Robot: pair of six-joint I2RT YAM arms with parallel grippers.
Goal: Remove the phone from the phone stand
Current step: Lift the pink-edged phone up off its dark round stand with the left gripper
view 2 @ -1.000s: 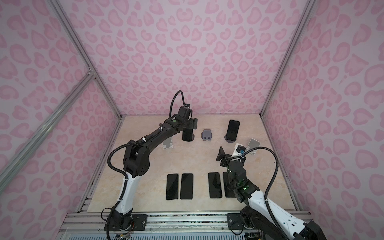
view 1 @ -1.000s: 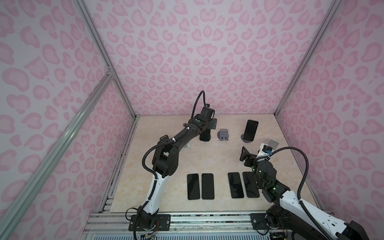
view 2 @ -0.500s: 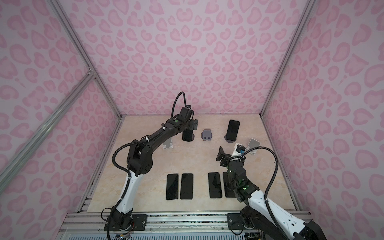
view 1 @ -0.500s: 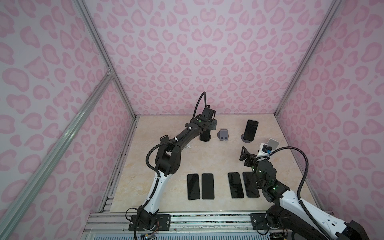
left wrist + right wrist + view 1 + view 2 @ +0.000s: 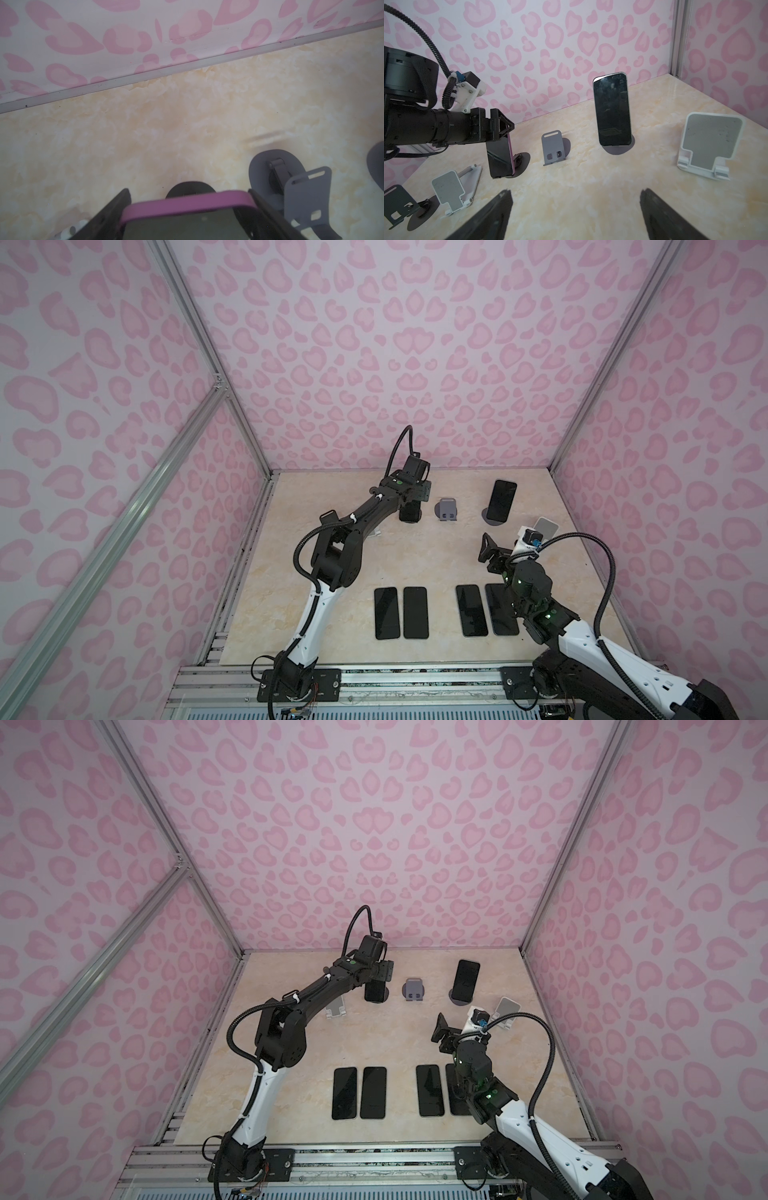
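Peering closer, only wrist views show the phone [image 5: 187, 203] cased purple.

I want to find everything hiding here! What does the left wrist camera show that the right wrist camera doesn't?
Only the left wrist view: the top rim of the purple phone up close, inside the left gripper. Only the right wrist view: a second upright phone, a white stand, the left arm and the open right gripper. Both: the purple phone, the empty grey stand, the marbled table and pink wall.
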